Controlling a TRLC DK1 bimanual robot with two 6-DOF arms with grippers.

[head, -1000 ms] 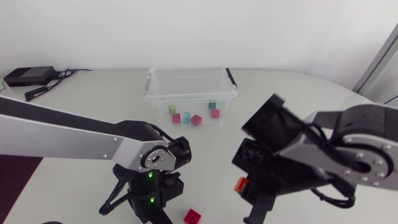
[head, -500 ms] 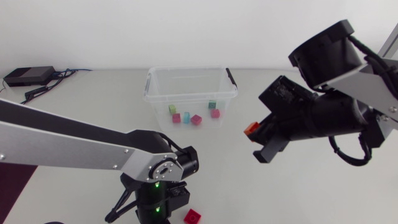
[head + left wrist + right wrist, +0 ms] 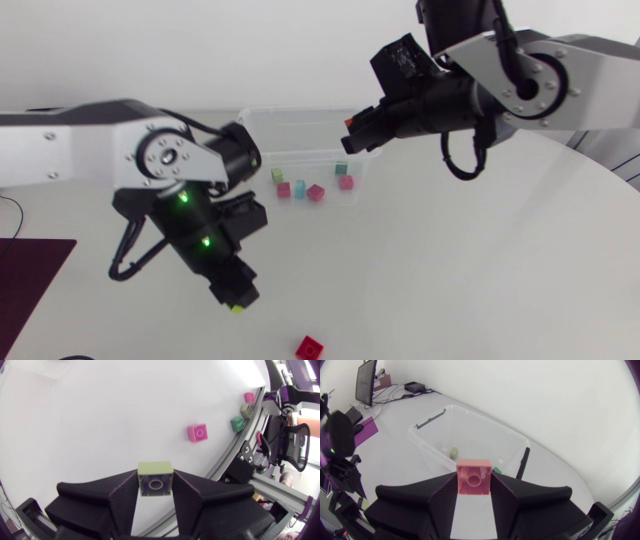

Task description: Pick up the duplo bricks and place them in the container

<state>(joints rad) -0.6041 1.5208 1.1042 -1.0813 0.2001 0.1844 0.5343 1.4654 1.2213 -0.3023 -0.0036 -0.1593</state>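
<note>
Holds the orange duplo brick (image 3: 474,474) pinched between both fingers of the right gripper (image 3: 474,485), with the clear container (image 3: 470,416) open just ahead and below, nearer than for the left gripper (image 3: 156,489), itself clamped on a yellow-green brick (image 3: 155,478) well back from that container.

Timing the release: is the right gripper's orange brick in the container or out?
Out. The orange brick is clamped between the fingers of the right gripper, held in the air, with the container ahead of the gripper.
</note>
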